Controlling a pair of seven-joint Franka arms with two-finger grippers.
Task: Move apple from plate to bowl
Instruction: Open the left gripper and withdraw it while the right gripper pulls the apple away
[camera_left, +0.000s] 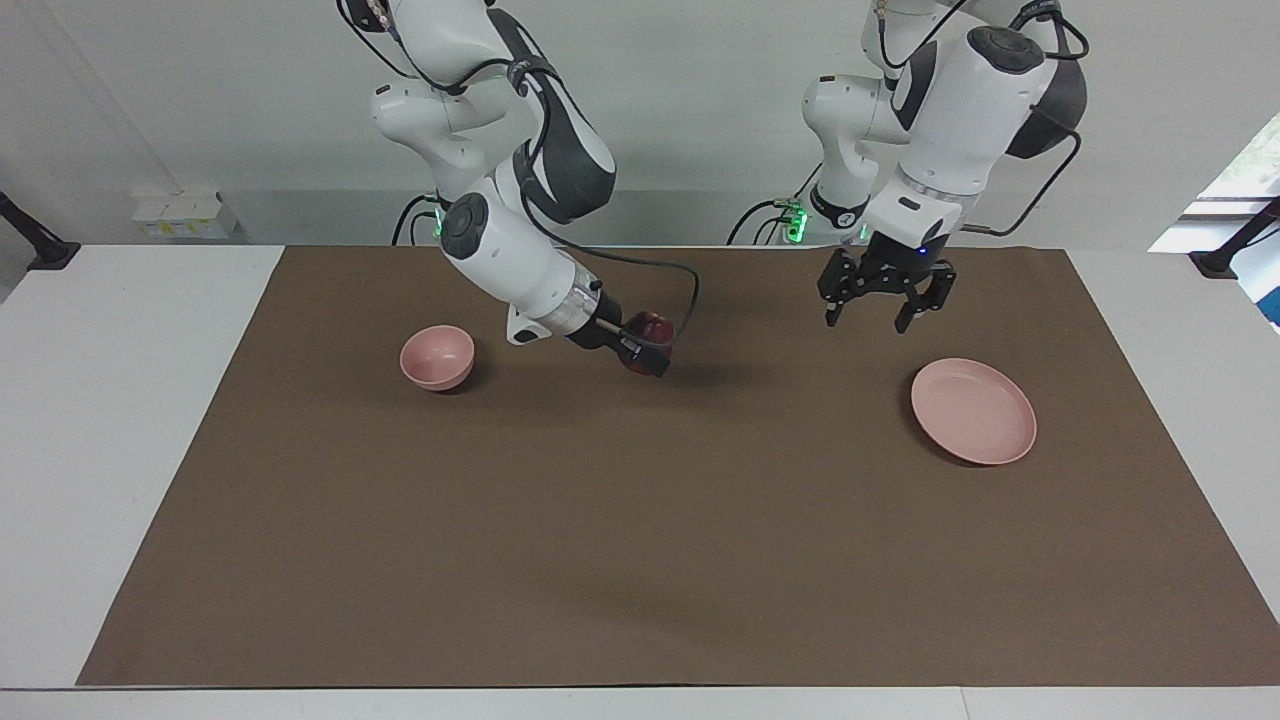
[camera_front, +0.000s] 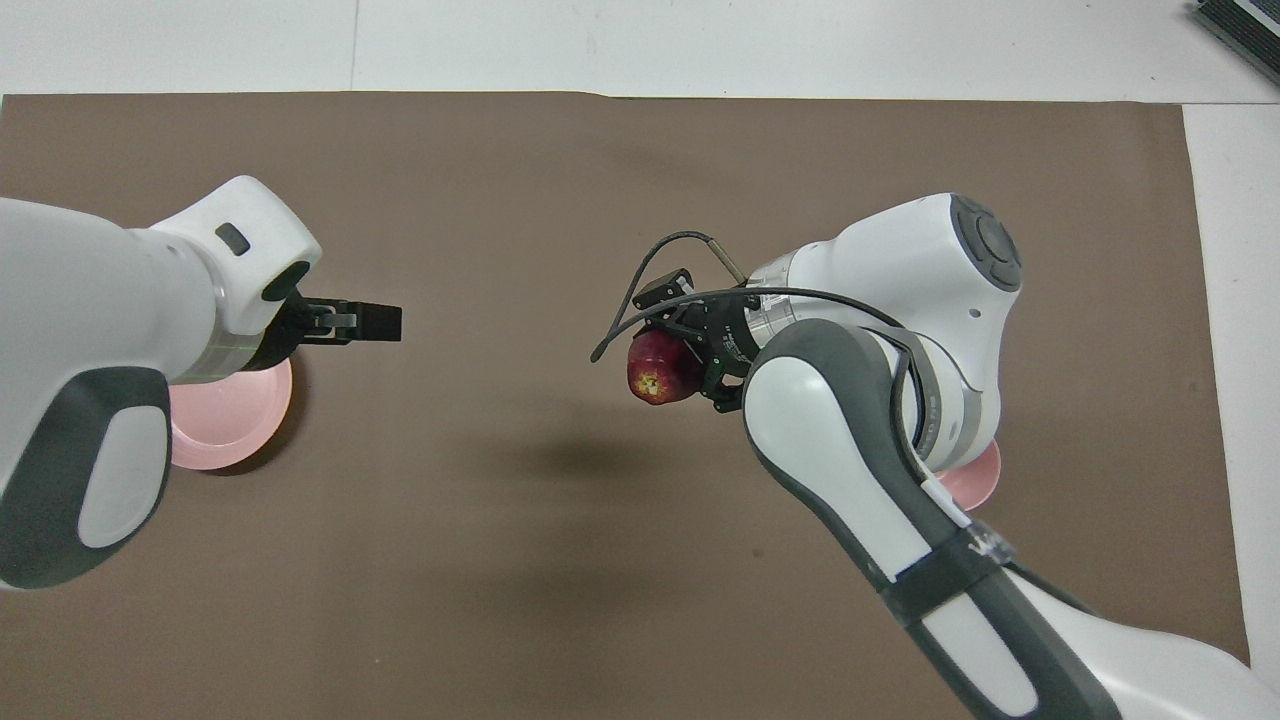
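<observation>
- Right gripper (camera_left: 645, 350) clamped the small maroon apple (camera_left: 650, 326) above the brown mat (camera_left: 640, 520), mid-carry
- Empty left gripper (camera_left: 880, 308) hung wide open near the flat pink plate (camera_left: 973, 411)
- Next: lower into the small deep pink bowl (camera_left: 437, 357)

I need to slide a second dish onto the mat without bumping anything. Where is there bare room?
The mat is bare across its whole half farther from the robots, and between the bowl and the plate. It is crowded only nearer the robots: the right gripper holds the apple above the mat beside the bowl, and the open left gripper hangs beside the plate.
</observation>
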